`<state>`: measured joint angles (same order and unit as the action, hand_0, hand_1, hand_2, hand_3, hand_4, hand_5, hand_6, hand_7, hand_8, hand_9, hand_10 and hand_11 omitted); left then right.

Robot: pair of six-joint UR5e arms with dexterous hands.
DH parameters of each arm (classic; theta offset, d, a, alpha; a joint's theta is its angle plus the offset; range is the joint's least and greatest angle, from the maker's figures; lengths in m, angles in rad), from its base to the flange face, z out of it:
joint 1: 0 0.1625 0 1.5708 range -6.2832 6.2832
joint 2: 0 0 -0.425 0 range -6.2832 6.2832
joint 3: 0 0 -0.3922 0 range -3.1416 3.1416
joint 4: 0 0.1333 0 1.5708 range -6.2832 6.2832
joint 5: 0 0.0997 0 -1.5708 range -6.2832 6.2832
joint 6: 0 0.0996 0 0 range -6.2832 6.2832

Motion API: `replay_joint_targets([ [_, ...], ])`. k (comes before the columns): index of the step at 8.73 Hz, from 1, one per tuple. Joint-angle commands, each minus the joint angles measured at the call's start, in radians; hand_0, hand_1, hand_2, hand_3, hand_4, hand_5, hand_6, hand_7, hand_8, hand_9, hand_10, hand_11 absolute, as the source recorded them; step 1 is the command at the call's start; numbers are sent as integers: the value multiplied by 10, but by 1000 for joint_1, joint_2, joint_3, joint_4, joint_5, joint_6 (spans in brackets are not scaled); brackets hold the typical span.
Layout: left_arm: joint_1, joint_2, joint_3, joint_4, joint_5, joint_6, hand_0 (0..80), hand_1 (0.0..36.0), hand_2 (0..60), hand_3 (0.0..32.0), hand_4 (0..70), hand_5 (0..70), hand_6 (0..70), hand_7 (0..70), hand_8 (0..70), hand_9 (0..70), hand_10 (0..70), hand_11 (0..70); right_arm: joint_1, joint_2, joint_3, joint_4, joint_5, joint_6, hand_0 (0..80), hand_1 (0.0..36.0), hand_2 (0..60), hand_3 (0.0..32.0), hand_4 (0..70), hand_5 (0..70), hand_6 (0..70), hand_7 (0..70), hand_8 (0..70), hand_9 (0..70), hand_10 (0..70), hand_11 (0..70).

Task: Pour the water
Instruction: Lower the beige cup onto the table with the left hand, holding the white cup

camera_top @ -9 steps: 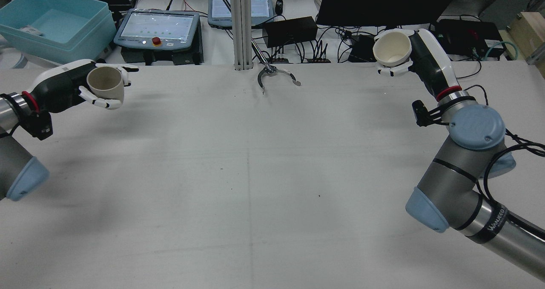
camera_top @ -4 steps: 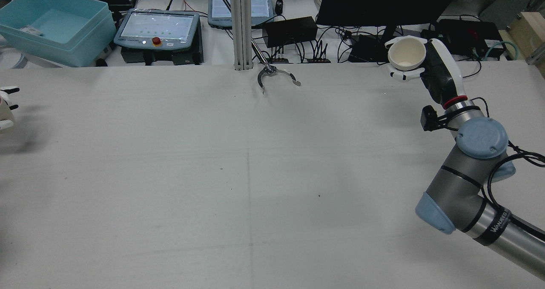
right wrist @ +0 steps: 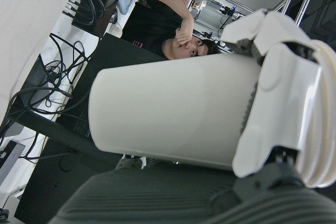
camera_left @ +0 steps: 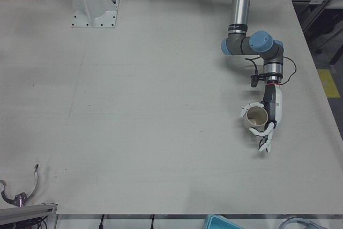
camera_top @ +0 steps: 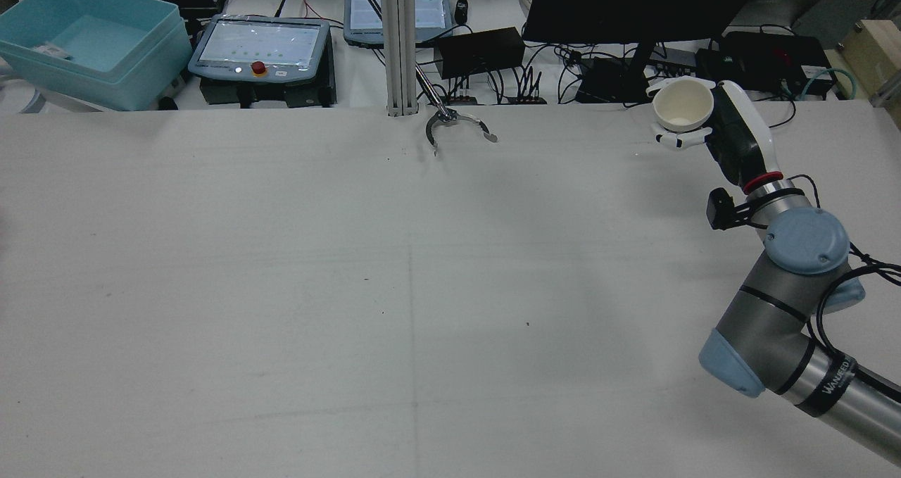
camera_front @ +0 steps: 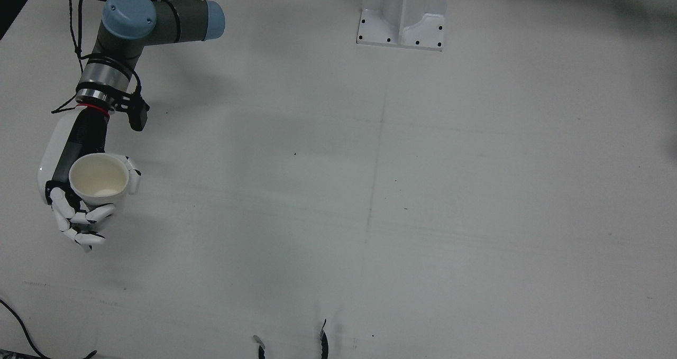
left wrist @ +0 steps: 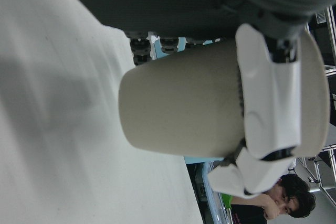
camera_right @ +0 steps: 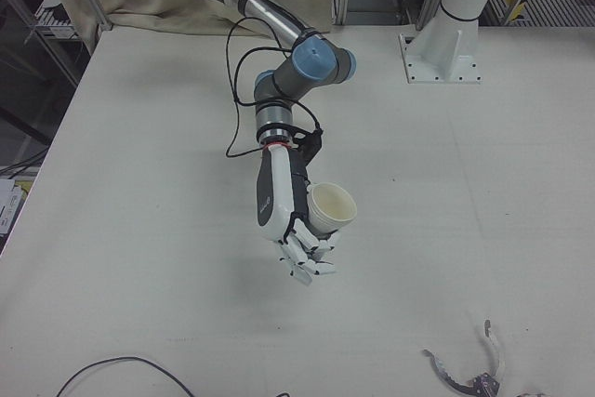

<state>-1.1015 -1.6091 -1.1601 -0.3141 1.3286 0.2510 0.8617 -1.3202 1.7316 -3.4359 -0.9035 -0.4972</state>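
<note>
My left hand (camera_left: 271, 115) is shut on a beige paper cup (camera_left: 257, 117), held upright above the table top in the left-front view. The left hand view shows its fingers (left wrist: 268, 103) wrapped round that cup (left wrist: 178, 114). The rear view does not show this hand. My right hand (camera_top: 732, 136) is shut on a white paper cup (camera_top: 683, 103), held mouth up and slightly tilted near the table's far edge. The same hand (camera_front: 66, 190) and cup (camera_front: 99, 176) show in the front view, and the cup (camera_right: 332, 204) in the right-front view. I see no water in either cup.
A metal clamp tool (camera_top: 450, 122) lies at the far middle edge of the table. Beyond the edge stand a teal bin (camera_top: 91, 38), a teach pendant (camera_top: 260, 45), a monitor (camera_top: 633, 3) and cables. A white post base (camera_front: 404, 12) stands by the pedestals.
My left hand with the beige cup has moved left, out of the rear view. My right hand has drawn right and back with the white cup.
</note>
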Motion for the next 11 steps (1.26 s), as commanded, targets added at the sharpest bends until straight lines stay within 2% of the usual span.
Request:
replay_joint_targets([
  [1, 0, 35, 34, -88, -14, 1, 495, 66, 0, 0, 309, 267, 19, 187, 0, 23, 67, 107, -3, 6, -6, 0, 0, -3, 575, 302, 600, 0, 290, 679, 329, 348, 384, 511, 143, 231],
  [2, 0, 35, 34, -95, -14, 1, 475, 40, 0, 0, 272, 179, 4, 175, 0, 21, 59, 96, -3, 6, -6, 0, -2, -4, 572, 295, 600, 0, 290, 681, 329, 350, 384, 511, 142, 229],
  [3, 0, 35, 34, -106, -15, 4, 475, 46, 0, 0, 241, 129, 0, 144, 0, 14, 57, 93, -1, 1, -6, 0, -3, -3, 574, 293, 600, 0, 287, 676, 325, 347, 380, 507, 140, 226],
  [6, -1, 41, 31, -119, -42, 4, 478, 53, 0, 0, 229, 107, 0, 145, 0, 15, 53, 88, -3, -4, -7, 0, -3, -4, 570, 290, 600, 0, 290, 676, 328, 348, 383, 510, 143, 231],
  [7, -3, 41, 19, -123, -40, 2, 479, 60, 0, 0, 179, 53, 0, 126, 0, 11, 45, 78, -1, -4, -59, 3, 1, 6, 574, 223, 355, 0, 278, 618, 314, 337, 386, 517, 156, 246],
  [8, -9, 44, 4, -122, -40, 2, 486, 82, 0, 4, 114, 4, 0, 106, 0, 7, 37, 69, -1, -2, -132, 56, 6, 5, 560, 138, 53, 0, 246, 536, 286, 301, 379, 510, 170, 263],
  [9, -50, 70, -13, -131, -39, 11, 496, 93, 0, 2, 115, 25, 0, 108, 0, 7, 37, 71, 0, -1, -227, 187, 11, 2, 562, 110, 1, 0, 243, 509, 290, 298, 384, 516, 179, 274],
  [10, -63, 78, -36, -131, -37, 13, 507, 109, 0, 14, 106, 32, 0, 109, 0, 7, 35, 69, 2, 2, -304, 313, 12, 8, 565, 90, 0, 0, 257, 487, 308, 308, 390, 520, 186, 284],
  [11, -64, 96, -61, -128, -35, 13, 513, 121, 0, 22, 100, 43, 0, 108, 0, 7, 36, 72, 2, 2, -320, 363, 12, 20, 579, 125, 0, 0, 278, 508, 345, 321, 412, 542, 199, 304],
])
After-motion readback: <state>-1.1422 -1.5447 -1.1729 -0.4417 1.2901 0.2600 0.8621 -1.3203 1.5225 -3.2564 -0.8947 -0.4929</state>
